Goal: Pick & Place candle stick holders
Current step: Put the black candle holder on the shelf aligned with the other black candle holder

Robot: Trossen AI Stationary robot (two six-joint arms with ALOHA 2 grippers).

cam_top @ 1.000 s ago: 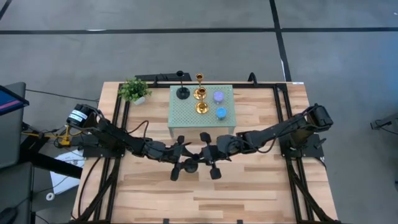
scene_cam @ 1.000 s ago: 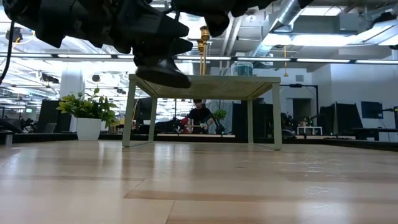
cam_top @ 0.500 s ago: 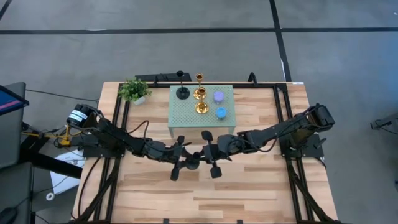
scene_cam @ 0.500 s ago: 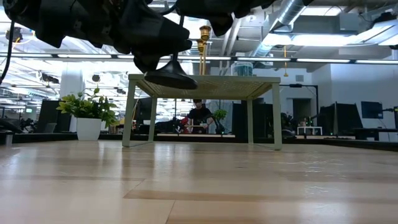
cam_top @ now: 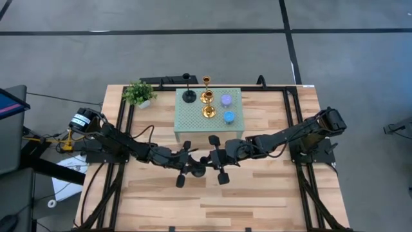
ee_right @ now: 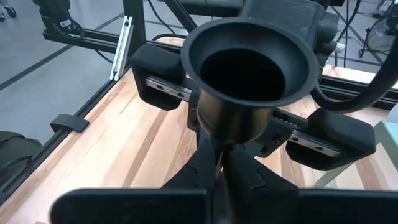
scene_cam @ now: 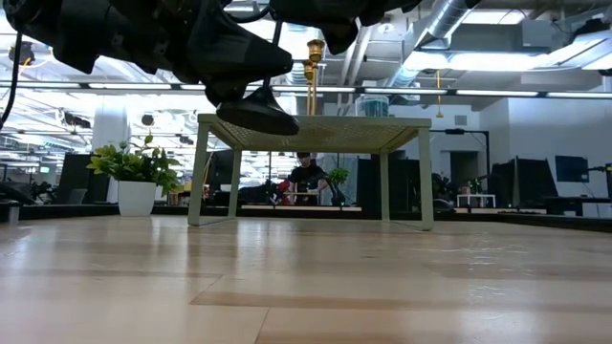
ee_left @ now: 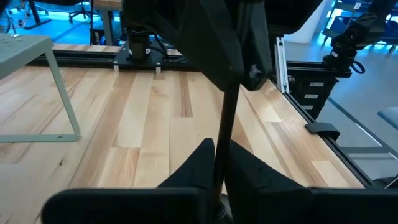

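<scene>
Both sets of jaws are seen closed on the thin stem of one black candle stick holder, held between the left gripper and right gripper above the bench, seemingly for a handover toward the mint-green stand carrying three others.

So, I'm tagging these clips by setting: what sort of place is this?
Probably an open robotics lab or workshop. The low view shows exposed ceiling ducts, strip lights and rows of workstations with monitors behind the wooden table; a person sits at a bench.
</scene>
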